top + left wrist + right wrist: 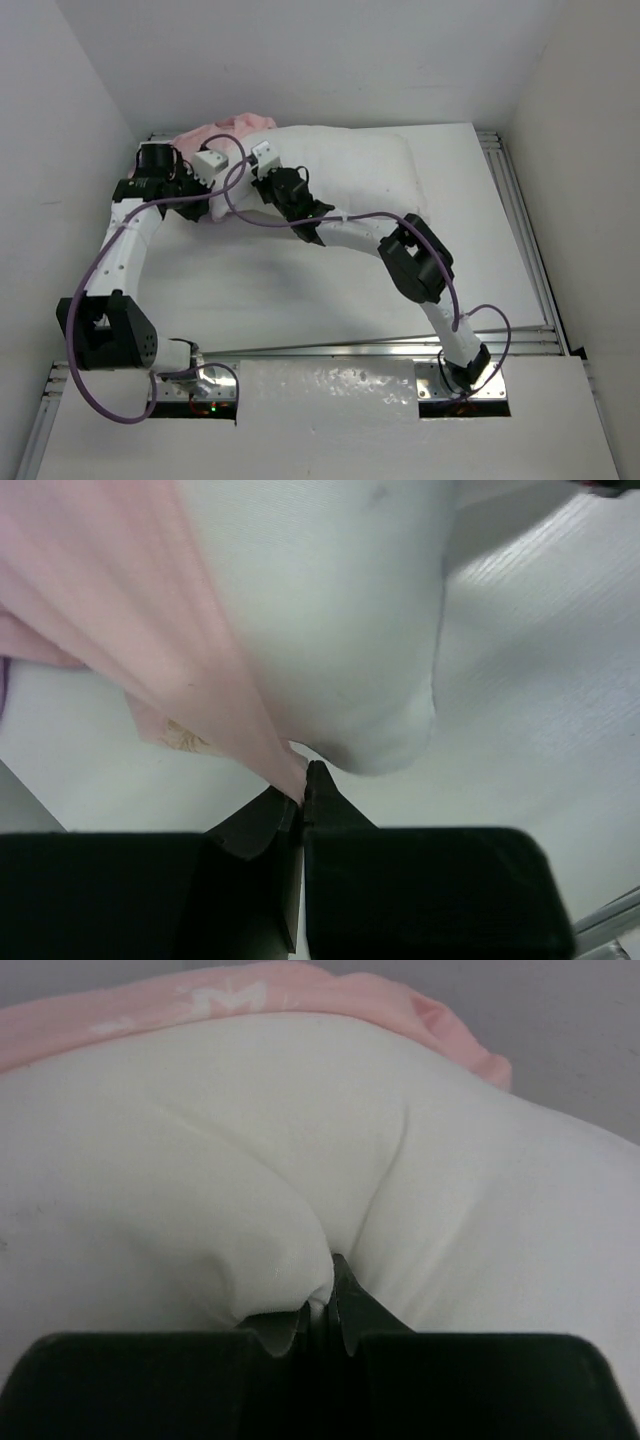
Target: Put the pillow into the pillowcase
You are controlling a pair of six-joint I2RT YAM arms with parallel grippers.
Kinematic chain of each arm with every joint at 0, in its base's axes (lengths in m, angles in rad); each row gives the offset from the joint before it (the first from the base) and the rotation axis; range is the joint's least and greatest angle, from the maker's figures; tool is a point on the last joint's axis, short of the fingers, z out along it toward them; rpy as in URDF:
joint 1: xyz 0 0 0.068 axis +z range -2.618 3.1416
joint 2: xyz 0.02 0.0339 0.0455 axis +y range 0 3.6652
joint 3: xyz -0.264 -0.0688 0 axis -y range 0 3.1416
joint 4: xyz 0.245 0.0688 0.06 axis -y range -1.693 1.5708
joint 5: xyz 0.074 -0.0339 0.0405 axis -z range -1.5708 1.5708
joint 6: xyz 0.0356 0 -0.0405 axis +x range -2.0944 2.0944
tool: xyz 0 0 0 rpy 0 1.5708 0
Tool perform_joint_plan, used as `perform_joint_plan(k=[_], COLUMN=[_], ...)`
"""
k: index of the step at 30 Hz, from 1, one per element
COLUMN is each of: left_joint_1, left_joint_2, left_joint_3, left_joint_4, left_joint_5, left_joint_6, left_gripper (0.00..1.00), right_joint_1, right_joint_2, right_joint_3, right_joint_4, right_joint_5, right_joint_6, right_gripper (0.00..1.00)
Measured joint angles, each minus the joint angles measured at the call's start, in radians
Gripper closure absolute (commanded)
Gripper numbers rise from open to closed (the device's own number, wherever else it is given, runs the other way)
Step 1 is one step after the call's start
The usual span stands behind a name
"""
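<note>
**Two pinches on soft goods at the upper left of the table**

At the upper left of the top view, the left gripper (303,792) has its jaws pressed together on a thin fold of the pillowcase (150,610). Its pale pink inside faces the wrist camera and runs up and left from the fingertips as a taut, creased sheet. The cloth looks light, limp and a little slippery. A hold on one layer of the hem should open the mouth, while a hold on both layers would pull it shut. The frames do not show which it is.

Just right of that, the pillow (340,620) lies along the upper middle of the table (300,300). Its left end touches the bunched case, and pink cloth shows along its far edge. Whether a corner is already inside cannot be told.

The pillow looks plump, light and very yielding, so it will sag and bulge rather than slide as one piece. Its corners or seam give the firmest purchase.

Further right in the top view, the right gripper (328,1305) is closed on a small tuck of the pillow's white cover. The stuffing dimples deeply around the fingertips. Such a shallow pinch may slip off the cover when pulled.
</note>
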Motion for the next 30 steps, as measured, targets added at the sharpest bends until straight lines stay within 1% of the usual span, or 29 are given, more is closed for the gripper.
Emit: perform_joint_plan(k=[3,6,8,11,14,17,22,25,27,30], left_joint_1=[-0.019,-0.105,-0.143,-0.150,-0.152,-0.155,-0.162,-0.174,-0.179,-0.186], left_joint_2=[0.000,0.005,0.019,0.041,0.063,0.082,0.137,0.154,0.154,0.155], left_joint_3=[0.052,0.137,0.198,0.240,0.229,0.193,0.203,0.204,0.183,0.124], left_joint_4=[-0.027,-0.069,-0.103,-0.128,-0.134,-0.123,-0.130,-0.127,-0.094,0.003], left_joint_5=[0.029,0.056,0.079,0.102,0.112,0.141,0.227,0.238,0.230,0.191], left_joint_6=[0.002,-0.004,-0.008,-0.008,-0.026,-0.066,-0.097,-0.107,-0.139,-0.225], left_gripper=[1.00,1.00,1.00,1.00,1.00,1.00,1.00,1.00,1.00,1.00], right_joint_1=[-0.003,-0.004,-0.008,-0.014,-0.014,-0.014,-0.013,-0.015,-0.016,-0.007], right_joint_2=[0.047,0.094,0.110,0.113,0.114,0.114,0.114,0.111,0.105,0.080], right_joint_3=[0.086,0.153,0.171,0.176,0.172,0.134,0.096,0.077,0.046,-0.034], right_joint_4=[-0.038,-0.050,-0.043,-0.036,-0.038,-0.026,-0.006,0.009,0.039,0.098], right_joint_5=[0.042,0.094,0.126,0.159,0.172,0.169,0.175,0.177,0.169,0.134], right_joint_6=[0.035,0.094,0.142,0.198,0.254,0.350,0.451,0.528,0.574,0.621], right_gripper=[1.00,1.00,1.00,1.00,1.00,1.00,1.00,1.00,1.00,1.00])
